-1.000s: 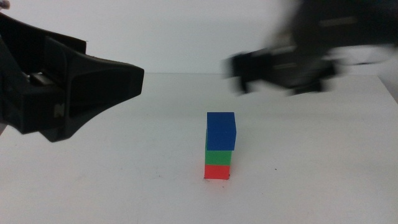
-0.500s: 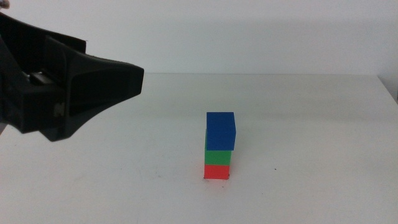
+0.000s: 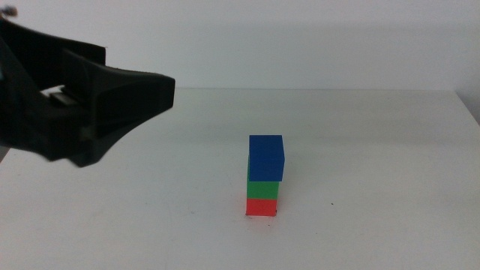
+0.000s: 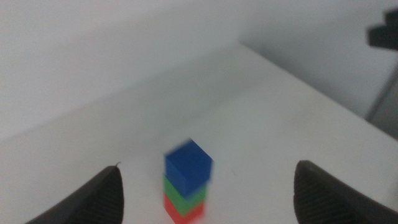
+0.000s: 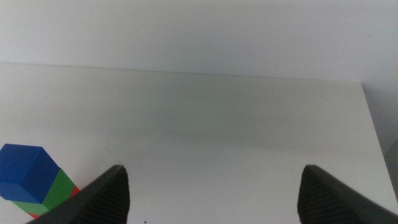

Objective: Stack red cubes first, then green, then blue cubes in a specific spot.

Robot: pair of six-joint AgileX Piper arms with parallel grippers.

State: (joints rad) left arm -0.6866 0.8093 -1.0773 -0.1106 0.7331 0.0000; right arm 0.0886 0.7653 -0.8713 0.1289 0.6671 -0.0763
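Note:
Three cubes stand stacked in the middle of the white table: the red cube (image 3: 262,207) at the bottom, the green cube (image 3: 263,190) on it, the blue cube (image 3: 266,157) on top, turned slightly. The spot lies under the stack. My left gripper (image 4: 208,167) hovers open to the left of the stack, nothing held; its view shows the blue cube (image 4: 188,167) over the green (image 4: 186,198) and red (image 4: 180,213). My right gripper (image 5: 212,168) is open and empty, out of the middle view; the stack's blue cube (image 5: 25,171) sits at the edge of its view.
The left arm's dark body (image 3: 82,112) fills the left side of the middle view. A tiny dark speck (image 3: 331,204) marks the tabletop right of the stack. The table's far edge (image 3: 315,89) meets a white wall.
The right arm, blurred at the upper right a second ago, has withdrawn out of the middle view. The left arm has shifted slightly. The stack has not moved.

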